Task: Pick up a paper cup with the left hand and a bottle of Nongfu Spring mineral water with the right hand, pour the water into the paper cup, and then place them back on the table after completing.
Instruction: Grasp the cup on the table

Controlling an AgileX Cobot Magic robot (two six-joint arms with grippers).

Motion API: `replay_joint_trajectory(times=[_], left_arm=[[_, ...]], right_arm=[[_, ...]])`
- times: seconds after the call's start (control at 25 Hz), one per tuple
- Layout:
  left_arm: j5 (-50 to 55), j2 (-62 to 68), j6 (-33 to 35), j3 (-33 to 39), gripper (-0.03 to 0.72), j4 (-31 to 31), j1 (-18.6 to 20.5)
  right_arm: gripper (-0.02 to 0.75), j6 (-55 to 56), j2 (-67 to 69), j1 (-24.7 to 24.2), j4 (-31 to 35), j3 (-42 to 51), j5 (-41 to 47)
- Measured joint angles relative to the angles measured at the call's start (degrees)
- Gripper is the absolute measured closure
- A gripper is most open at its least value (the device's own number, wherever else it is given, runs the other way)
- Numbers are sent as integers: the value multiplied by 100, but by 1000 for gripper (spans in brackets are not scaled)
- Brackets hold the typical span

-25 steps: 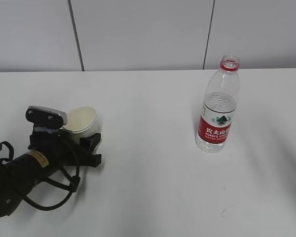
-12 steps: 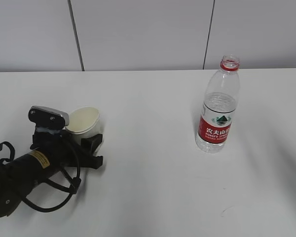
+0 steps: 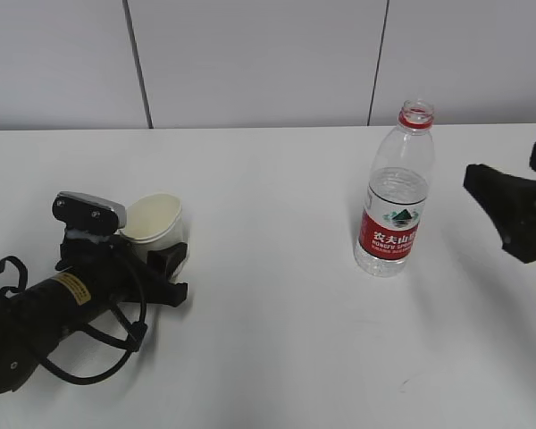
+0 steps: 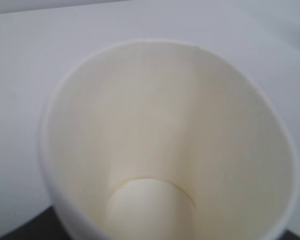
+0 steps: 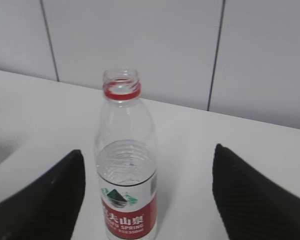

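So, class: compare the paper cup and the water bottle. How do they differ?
The paper cup is short, opaque, cream and empty; the bottle is tall, clear, red-labelled and partly full of water. The cup sits between the left end effector's fingers; the bottle stands free, the right end effector apart. Both are open-topped.

We find the paper cup [image 3: 154,223] at the left of the table [image 3: 277,340], tilted, with the left hand [image 3: 161,265] around its lower part. The bottle [image 3: 393,192] stands upright on the table, well apart to the right of the cup. The right hand [image 3: 518,210] sits at the right edge, near the bottle, apart from it, its two fingers [image 5: 40,200] flanking the bottle in the wrist view.
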Motion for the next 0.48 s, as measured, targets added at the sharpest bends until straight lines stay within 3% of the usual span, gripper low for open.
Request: replay_joint_trajectory(times=[0.48], left_arm=[[0,0,0,0,336,0,0]], right_arm=[[148,256,1994,0,-201,-21,-1539]])
